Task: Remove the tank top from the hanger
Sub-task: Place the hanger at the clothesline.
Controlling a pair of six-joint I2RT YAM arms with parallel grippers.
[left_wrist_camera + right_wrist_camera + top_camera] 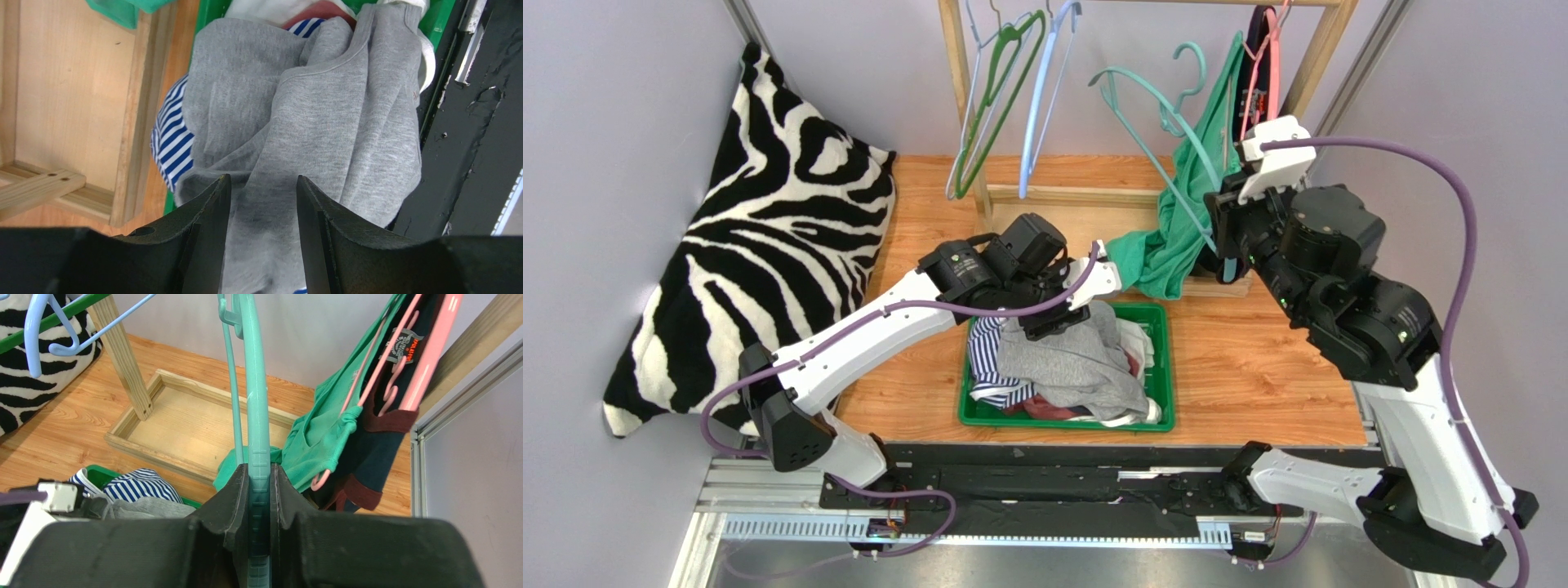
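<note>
The right end effector (1232,240) is clamped shut on a shoulder arm of the teal hanger (1143,110), near the far right corner of the table (1259,361). In the right wrist view the teal hanger (256,416) runs straight up from between the closed fingers (230,496).

The green tank top (1173,227) hangs just beside that hanger; its upper part reaches up toward the rail of the wooden rack (1075,194) and its lower end bunches over the rack's base frame, close to the far edge of the green bin (1163,368). Whether a strap is looped over the hanger cannot be told. In the right wrist view the tank top (325,438) lies against a pink hanger (430,352) that carries a dark garment (380,453).

The left end effector (1063,321) hovers over the bin at the middle of the table with its jaws parted and nothing between them. From the left wrist, a grey garment (307,122) shows below the gap between the fingers (212,208), and a blue-striped garment (175,141) lies under it.

A zebra-print pillow (768,233) leans along the left edge of the table. A green hanger (995,98) and a light blue hanger (1044,86) hang bare at the far edge
</note>
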